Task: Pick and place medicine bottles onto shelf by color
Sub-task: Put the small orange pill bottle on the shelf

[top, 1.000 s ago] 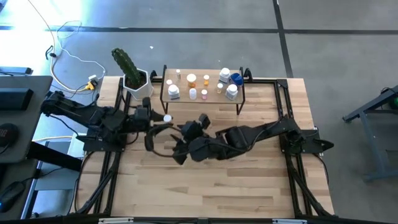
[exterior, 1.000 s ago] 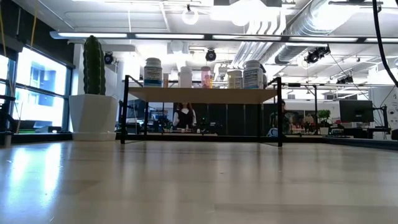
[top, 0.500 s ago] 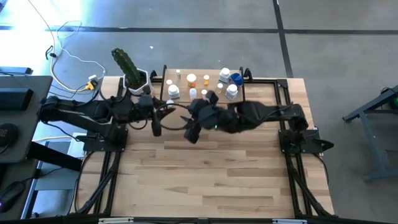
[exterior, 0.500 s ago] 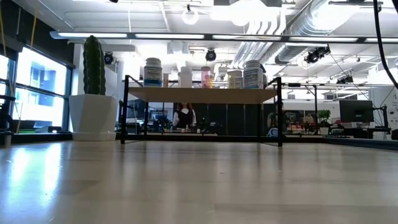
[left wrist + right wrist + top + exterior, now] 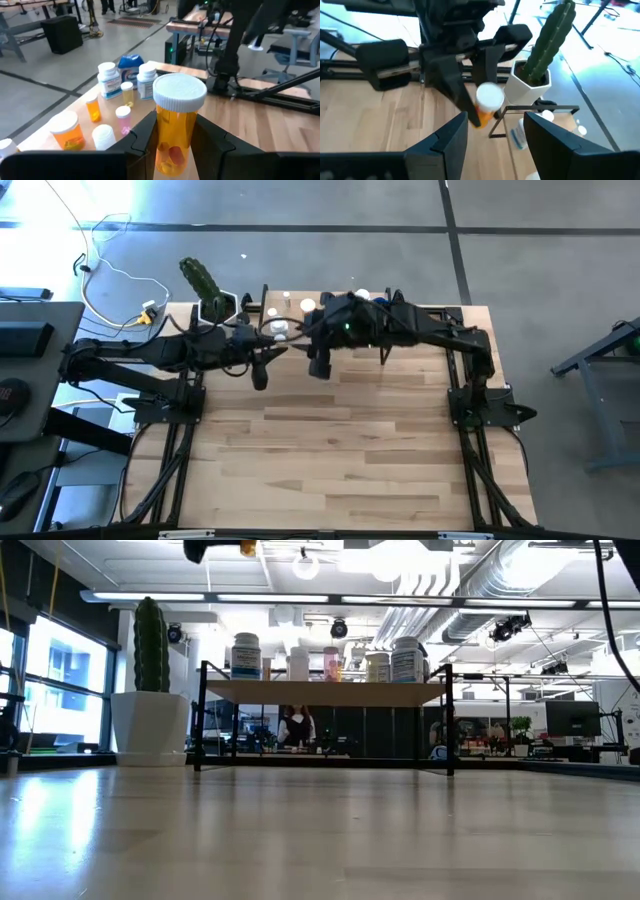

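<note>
My left gripper (image 5: 266, 348) hangs in the air just before the shelf's left end, shut on an orange medicine bottle (image 5: 175, 132) with a white cap (image 5: 179, 92). In the low view it shows at the top edge (image 5: 222, 548). The shelf (image 5: 325, 693) stands on its black legs at the table's far edge. On it stand white (image 5: 109, 80), orange (image 5: 67, 131), pink (image 5: 122, 117) and blue (image 5: 131, 66) bottles. My right gripper (image 5: 318, 363) hovers open, high before the shelf's middle, with nothing between its fingers (image 5: 442, 142). It faces the held bottle (image 5: 486, 102). My left gripper pinches the bottle's orange body (image 5: 165, 147), below the white cap, between its two fingers. It reaches in roughly level from the table's left. The bottle stands about upright in the hold, cap up, lifted clear of table and shelf.
A white hexagonal pot with a green cactus (image 5: 213, 302) stands at the shelf's left end, close to my left arm. My right arm (image 5: 420, 330) lies over the shelf's right half in the high view. Bare wooden tabletop (image 5: 330, 450) stretches toward the near edge.
My left gripper has carried the orange bottle toward the far edge, closer to the shelf's left end. My right gripper has risen from the table's middle toward the far edge, swinging up before the shelf and rolling about its wrist. Its fingers stay apart.
</note>
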`<state>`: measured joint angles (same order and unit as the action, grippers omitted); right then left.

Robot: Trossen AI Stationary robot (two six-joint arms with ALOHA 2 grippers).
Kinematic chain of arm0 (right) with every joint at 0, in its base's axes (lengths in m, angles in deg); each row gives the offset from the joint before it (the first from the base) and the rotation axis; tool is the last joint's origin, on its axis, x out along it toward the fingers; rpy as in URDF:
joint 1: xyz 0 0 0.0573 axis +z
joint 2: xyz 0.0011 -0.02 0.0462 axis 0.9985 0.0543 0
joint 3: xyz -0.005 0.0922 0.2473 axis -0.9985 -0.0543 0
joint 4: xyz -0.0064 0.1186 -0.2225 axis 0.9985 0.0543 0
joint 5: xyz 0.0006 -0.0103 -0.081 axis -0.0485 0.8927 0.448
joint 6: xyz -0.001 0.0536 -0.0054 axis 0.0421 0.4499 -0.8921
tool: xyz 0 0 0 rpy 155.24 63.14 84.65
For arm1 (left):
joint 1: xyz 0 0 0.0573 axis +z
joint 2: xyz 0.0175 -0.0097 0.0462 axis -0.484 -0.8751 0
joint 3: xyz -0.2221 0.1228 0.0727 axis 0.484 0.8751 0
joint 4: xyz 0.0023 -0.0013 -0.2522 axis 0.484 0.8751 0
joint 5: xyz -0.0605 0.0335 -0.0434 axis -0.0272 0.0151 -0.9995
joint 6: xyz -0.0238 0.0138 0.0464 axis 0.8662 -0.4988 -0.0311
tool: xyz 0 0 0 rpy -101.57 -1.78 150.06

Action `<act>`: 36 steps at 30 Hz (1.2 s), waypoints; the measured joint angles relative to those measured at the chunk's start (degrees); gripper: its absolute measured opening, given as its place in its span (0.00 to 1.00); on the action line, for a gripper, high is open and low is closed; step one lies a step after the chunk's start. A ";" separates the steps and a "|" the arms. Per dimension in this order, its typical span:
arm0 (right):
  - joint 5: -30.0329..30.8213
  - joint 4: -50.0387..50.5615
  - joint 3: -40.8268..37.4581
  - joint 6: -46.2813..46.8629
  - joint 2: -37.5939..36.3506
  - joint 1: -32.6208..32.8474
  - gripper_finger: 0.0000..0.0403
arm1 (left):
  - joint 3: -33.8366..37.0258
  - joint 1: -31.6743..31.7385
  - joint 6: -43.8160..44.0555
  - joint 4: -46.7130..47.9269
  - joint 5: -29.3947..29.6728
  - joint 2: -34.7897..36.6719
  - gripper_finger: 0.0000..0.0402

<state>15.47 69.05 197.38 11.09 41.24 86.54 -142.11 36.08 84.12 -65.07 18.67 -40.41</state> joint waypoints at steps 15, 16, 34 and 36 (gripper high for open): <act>-19.03 -1.19 0.00 -4.48 0.00 -9.72 0.46 | 0.00 3.43 1.59 -7.49 -0.02 -8.62 0.22; -19.31 -0.92 0.00 -4.54 0.00 -10.07 0.46 | 0.00 3.43 1.57 -8.25 -0.04 -9.17 0.22; -23.21 2.89 -0.44 -4.43 0.00 -11.80 0.46 | 0.00 3.41 -0.38 -17.84 1.97 -12.55 0.22; -23.21 2.88 -1.03 -4.29 0.04 -11.80 0.46 | 0.00 3.41 -0.42 -18.72 1.97 -12.55 0.22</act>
<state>-7.74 71.93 196.35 6.79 41.27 74.74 -142.11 39.49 83.70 -83.80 20.64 -52.97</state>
